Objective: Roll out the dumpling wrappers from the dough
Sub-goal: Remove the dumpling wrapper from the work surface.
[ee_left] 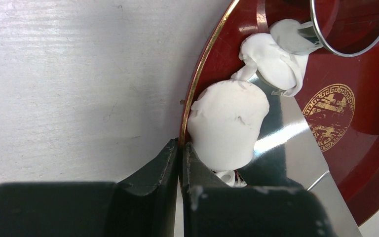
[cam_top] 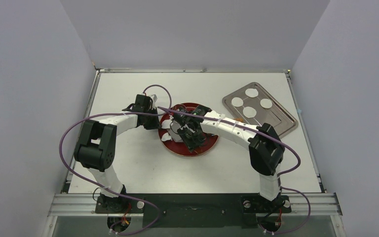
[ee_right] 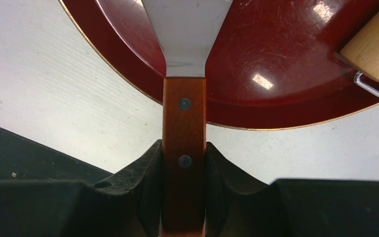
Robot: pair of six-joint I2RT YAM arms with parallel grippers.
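A soft white lump of dough [ee_left: 229,123] lies on the steel blade [ee_left: 286,148] of a spatula, at the left edge of the red plate [ee_left: 207,59]. More ragged dough [ee_left: 274,59] sits just beyond it, by a metal ring cutter [ee_left: 348,55]. My left gripper [ee_left: 181,145] is shut on the plate's gold rim. My right gripper [ee_right: 184,153] is shut on the spatula's wooden handle [ee_right: 184,113], the blade reaching across the plate [ee_right: 276,59]. Several round dumpling wrappers [cam_top: 249,112] lie on the steel tray [cam_top: 286,123] at the back right.
A wooden roller [ee_right: 375,47] with a wire frame rests on the plate's right side. Both arms meet over the plate [cam_top: 190,154] in the middle of the white table. The tray's near half is bare metal.
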